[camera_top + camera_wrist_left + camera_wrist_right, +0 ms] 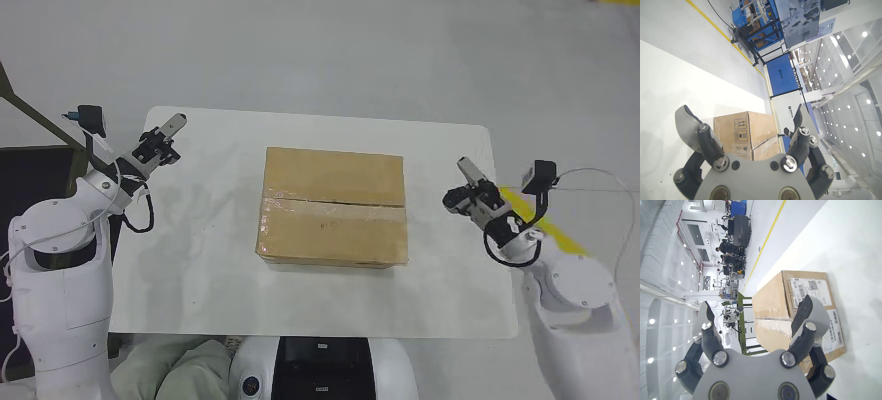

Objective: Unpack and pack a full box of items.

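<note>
- The left gripper (743, 113) is spread wide open. Its two fingers (687, 117) stand far apart and nothing is held between them.
- The cardboard box (335, 175) sits ahead of this gripper and well apart from it, resting flat on the white table (200, 280). The end facing the gripper carries printed handling symbols (740, 130) (a pair of upward arrows among them).
- The right gripper (755, 306) is also opened wide and grips nothing. Its dark ribbed pads (800, 313) face each other across the gap.
- From the right gripper the box lies straight ahead, near but not touching. The end turned toward it bears white shipping labels (810, 289).
- The box stands between the two grippers, somewhat closer to the right one than to the left (judged from the top view).
- The box's top flaps are shut, and a strip of clear tape (335, 206) runs along the seam between them.
- A far corner of the table lies beneath the left gripper, and the table's opposite side edge lies just behind the right gripper.
</note>
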